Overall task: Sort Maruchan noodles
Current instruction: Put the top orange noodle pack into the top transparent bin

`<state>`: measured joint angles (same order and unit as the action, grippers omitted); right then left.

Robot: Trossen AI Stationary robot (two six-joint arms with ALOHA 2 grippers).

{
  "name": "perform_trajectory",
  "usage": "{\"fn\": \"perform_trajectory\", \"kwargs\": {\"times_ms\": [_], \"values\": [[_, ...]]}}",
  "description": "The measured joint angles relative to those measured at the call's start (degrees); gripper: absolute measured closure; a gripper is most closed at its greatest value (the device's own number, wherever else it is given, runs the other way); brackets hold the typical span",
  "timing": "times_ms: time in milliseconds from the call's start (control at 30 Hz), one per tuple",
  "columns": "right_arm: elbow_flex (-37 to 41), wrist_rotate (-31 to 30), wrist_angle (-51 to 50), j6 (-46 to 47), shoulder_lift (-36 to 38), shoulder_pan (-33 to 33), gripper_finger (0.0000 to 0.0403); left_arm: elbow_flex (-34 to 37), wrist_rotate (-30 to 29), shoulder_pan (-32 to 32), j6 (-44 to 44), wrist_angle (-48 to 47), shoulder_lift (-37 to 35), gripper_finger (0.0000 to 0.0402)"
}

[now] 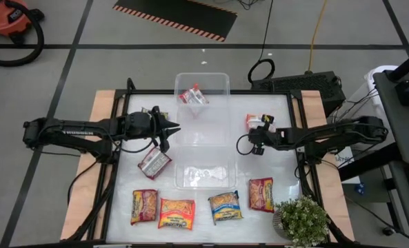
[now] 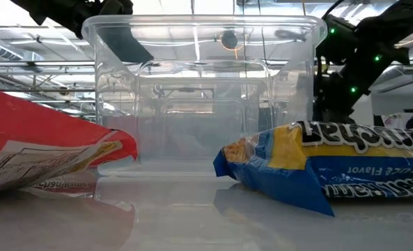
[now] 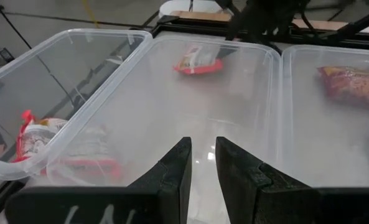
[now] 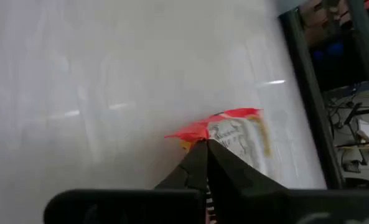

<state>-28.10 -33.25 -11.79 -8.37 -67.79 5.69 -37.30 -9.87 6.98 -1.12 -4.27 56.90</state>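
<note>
Dark fingers of the right gripper point(image 4: 204, 149) are pinched together on the edge of a red-white packet point(image 4: 237, 137) held a little above the table near the right rail. Left gripper point(image 3: 201, 163), slightly parted and empty, waits over the clear bins point(image 3: 172, 93).

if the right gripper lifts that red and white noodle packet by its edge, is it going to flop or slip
Probably some flop: the red and white plastic noodle packet is pinched at one crimped end by the right gripper, so the rest would hang. Its glossy film looks slippery, so a narrow edge grip may slide. It is small and flat, likely light, so it should lift easily off the white table.
</note>
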Motion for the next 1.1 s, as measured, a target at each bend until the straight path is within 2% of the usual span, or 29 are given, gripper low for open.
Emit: {"fn": "perform_trajectory", "kwargs": {"times_ms": [400, 500, 733, 933, 1100], "values": [[0.0, -7.4, 0.8, 3.0, 12.7, 0.7, 0.0403, 0.0, 0.9, -0.4, 4.1, 3.8, 0.0, 0.0323], [0.0, -7.5, 0.8, 3.4, 15.0, 1.6, 0.0403, 0.0, 0.9, -0.4, 5.2, 5.0, 0.0, 0.0323], [0.0, -7.3, 0.8, 4.3, 17.2, 3.3, 0.0403, 0.0, 1.0, -0.4, 7.9, 6.7, 0.0, 0.0323], [0.0, -7.2, 0.8, 4.7, 18.4, 4.5, 0.0403, 0.0, 1.0, -0.3, 10.5, 16.1, 3.2, 0.0321], [-0.1, -7.1, 0.8, 6.2, 19.1, 4.6, 0.0403, -2.1, 1.7, 1.7, 11.1, 19.7, 8.8, 0.0281]]}}
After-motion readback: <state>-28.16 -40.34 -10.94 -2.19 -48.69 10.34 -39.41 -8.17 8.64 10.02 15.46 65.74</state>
